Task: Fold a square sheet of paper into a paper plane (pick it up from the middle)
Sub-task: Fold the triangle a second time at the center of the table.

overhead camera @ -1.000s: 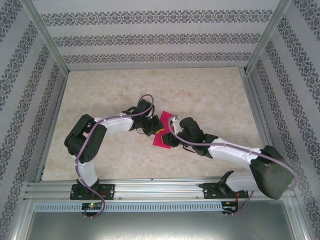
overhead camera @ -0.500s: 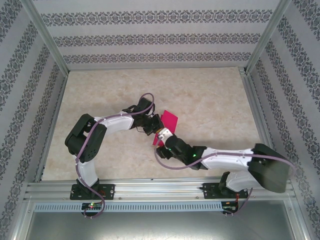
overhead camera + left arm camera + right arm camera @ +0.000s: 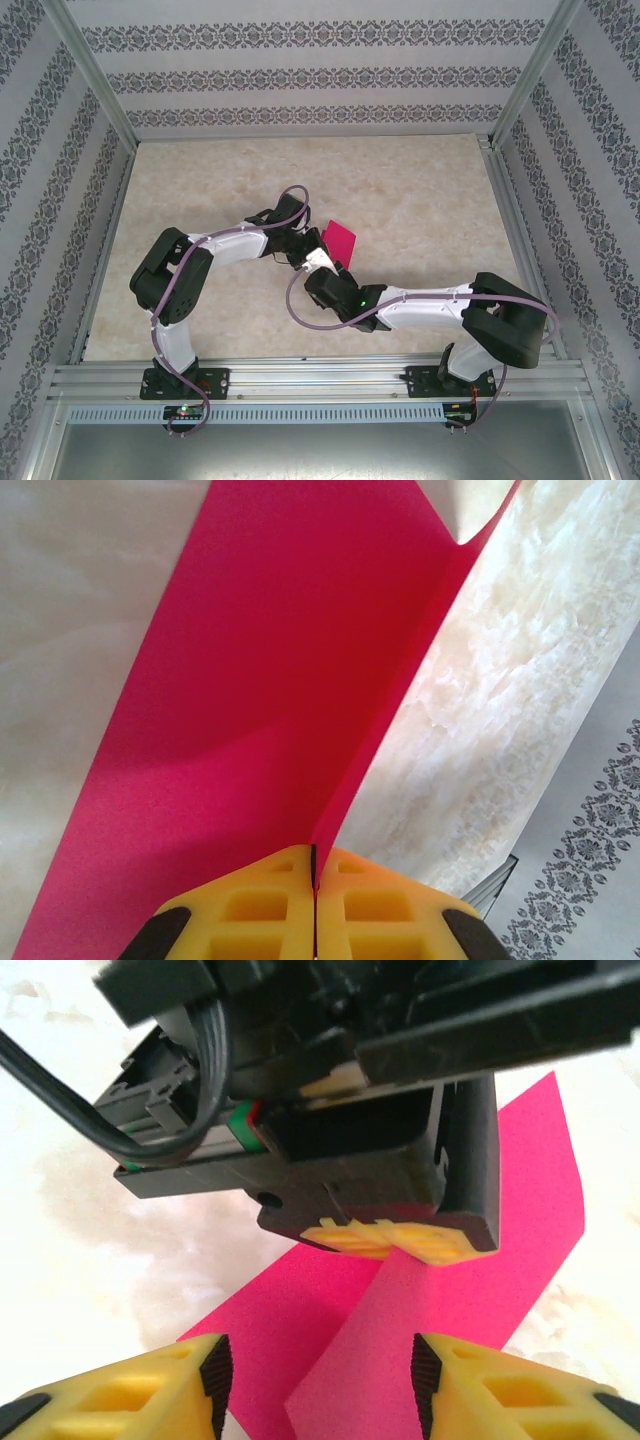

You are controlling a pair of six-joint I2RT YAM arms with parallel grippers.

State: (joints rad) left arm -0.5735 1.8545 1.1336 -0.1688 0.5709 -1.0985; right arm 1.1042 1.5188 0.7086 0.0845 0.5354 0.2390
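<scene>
We hold the square sheet of paper (image 3: 270, 680) in our left hand (image 3: 315, 865). Its yellow pads are pressed tight together on a raised fold of the magenta sheet. From that pinch the crease runs straight away from the left hand. One flap stands nearly on edge, and the other spreads wide to the left, down toward the marbled surface (image 3: 490, 700).

In the top view the sheet sits near the middle of the surface, on the far-right side of the left hand, with the crease's long axis pointing away and to the right.

Our right hand (image 3: 315, 1380) faces the left one from the near side. Its fingers stand apart and grip nothing. The paper's near corner reaches into the gap between them, beneath the left hand's fingertips, though we cannot tell whether it touches either pad.

We judge the right hand to be the free one and the closer to the loose flaps. The coming move turns on it lining up with that crease, directly ahead of it.
</scene>
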